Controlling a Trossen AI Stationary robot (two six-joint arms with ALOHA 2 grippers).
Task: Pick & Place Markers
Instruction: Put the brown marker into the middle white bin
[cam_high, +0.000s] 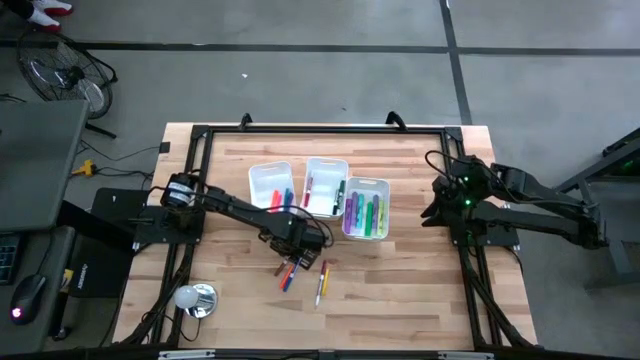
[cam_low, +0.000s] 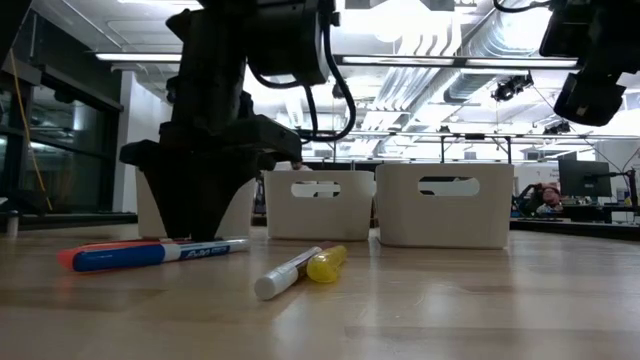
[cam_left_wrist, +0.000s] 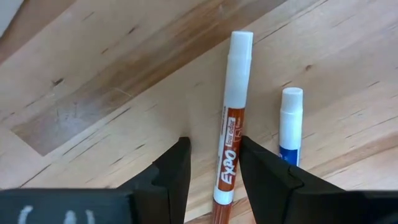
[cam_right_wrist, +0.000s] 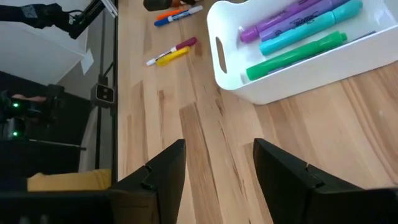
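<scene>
Markers lie loose on the near middle of the desk (cam_high: 240, 310) as the left end effector (cam_left_wrist: 211, 163) straddles a brown marker (cam_left_wrist: 231, 118), its two fingers (cam_left_wrist: 174, 171) flanking the barrel with a sliver of wood visible on each side; the grasp does not look complete, so the end effector reads as not yet clenched. Just beside that marker lies a blue marker (cam_left_wrist: 289, 127), parallel and apart from it. Farther right on the wood sit a white-barrelled marker (cam_low: 287, 273) and a yellow one (cam_low: 327, 264), tips close together. Beyond them stand three white bins (cam_high: 318, 187) in a row, the rightmost bin (cam_right_wrist: 292, 68) already carrying purple, teal and green markers (cam_right_wrist: 295, 55). At the far right edge of the desk the right end effector (cam_right_wrist: 217, 168) waits, released and holding nothing. The step in hand appears to be the pick of the brown marker. The next move likely calls for squeezing fully onto the barrel, lifting without nudging the blue neighbour, and carrying it across to a bin.
</scene>
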